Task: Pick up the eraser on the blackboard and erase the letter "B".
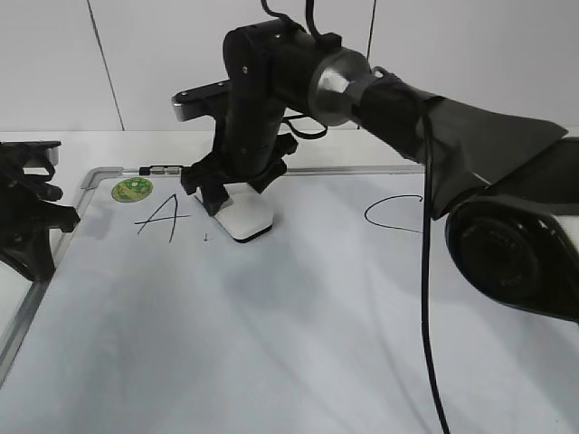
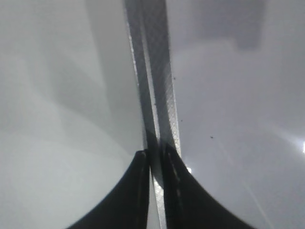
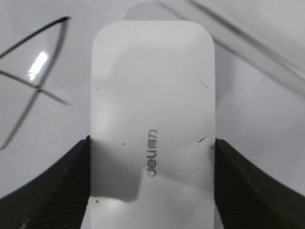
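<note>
Eraser (image 1: 246, 215) lies flat on the blackboard (image 1: 298, 344), near its far edge, just right of the "A" (image 1: 161, 219) and well left of the "C" (image 1: 395, 212). Right gripper (image 1: 222, 195) stands over it; in the right wrist view its fingers (image 3: 62, 183) press both long sides of the eraser, so the jaws pinch it. No "B" shows beside the eraser; maybe only a tiny mark is left there. Green sticker (image 1: 132, 190) sits in the far left corner. Left gripper (image 2: 156, 164) hangs over the board's left frame (image 2: 159, 90), jaws pressed almost together, holding nothing.
</note>
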`<control>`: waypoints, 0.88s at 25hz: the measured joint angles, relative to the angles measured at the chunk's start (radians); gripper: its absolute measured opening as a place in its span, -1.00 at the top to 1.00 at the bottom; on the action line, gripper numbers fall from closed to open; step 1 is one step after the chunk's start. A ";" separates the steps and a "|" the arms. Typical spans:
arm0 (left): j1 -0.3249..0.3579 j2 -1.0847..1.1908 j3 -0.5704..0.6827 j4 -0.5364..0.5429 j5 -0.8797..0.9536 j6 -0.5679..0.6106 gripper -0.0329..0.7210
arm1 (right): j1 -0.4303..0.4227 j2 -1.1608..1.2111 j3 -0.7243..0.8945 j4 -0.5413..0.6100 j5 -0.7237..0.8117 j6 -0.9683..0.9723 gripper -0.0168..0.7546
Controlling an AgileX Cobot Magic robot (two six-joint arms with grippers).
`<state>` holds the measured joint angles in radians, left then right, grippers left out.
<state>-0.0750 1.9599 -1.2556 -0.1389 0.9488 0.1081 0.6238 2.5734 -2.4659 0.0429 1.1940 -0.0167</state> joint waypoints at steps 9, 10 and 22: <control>0.000 0.000 0.000 0.000 0.000 0.000 0.80 | 0.027 0.000 0.002 0.005 0.001 -0.009 -0.52; 0.000 0.000 0.000 0.000 0.000 0.000 0.80 | 0.025 0.000 0.002 -0.005 0.001 -0.001 -0.52; 0.000 0.000 0.000 -0.002 -0.002 0.000 0.80 | -0.075 -0.006 0.002 -0.009 0.002 0.029 -0.52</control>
<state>-0.0750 1.9599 -1.2556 -0.1407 0.9470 0.1081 0.5490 2.5674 -2.4637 0.0339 1.1963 0.0128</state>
